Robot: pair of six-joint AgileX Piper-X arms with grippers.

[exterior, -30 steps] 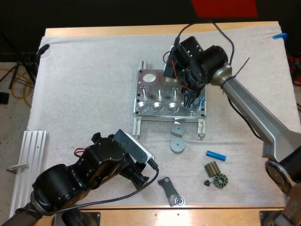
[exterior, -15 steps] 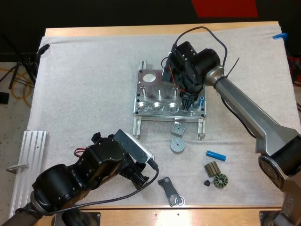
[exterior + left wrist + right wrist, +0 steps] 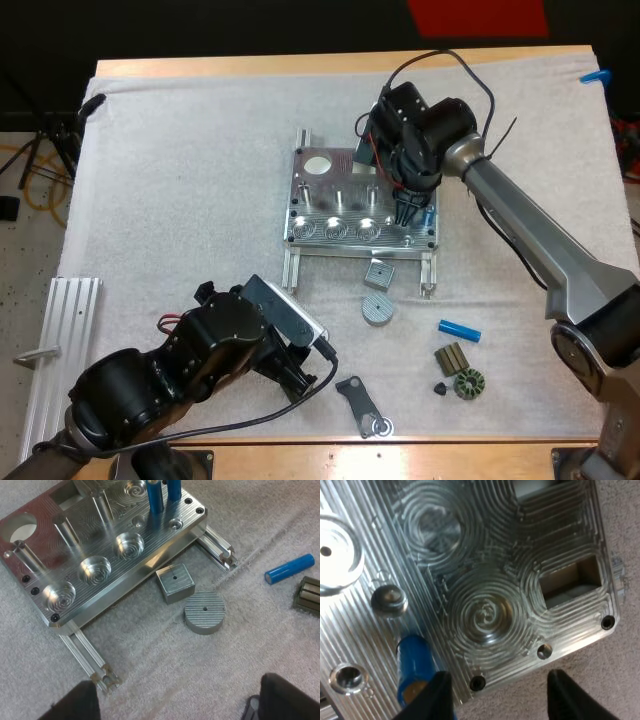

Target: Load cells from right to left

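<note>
The right gripper [image 3: 405, 212] hangs over the right end of the metal fixture [image 3: 318, 190]. Its two fingers are spread apart and grip nothing, with the edge of the fixture's milled plate and the mat showing between them. Two blue cells [image 3: 155, 496] stand upright side by side at that end of the fixture, and one of them is just outside one finger [image 3: 439, 696] of this gripper. Farther from the gripper along the front row are three round pockets [image 3: 95, 570], bare metal inside. The left gripper [image 3: 180, 705] hovers over the white mat [image 3: 180, 180] on the near side of the fixture, well apart from it, its fingers wide and holding nothing. Ahead of it sit a square metal block [image 3: 173, 582] and a round metal disc [image 3: 205, 612], just beside each other. Off to its right a loose blue cell [image 3: 289, 568] lies on its side on the mat, near a ribbed dark part [image 3: 452, 358].
</note>
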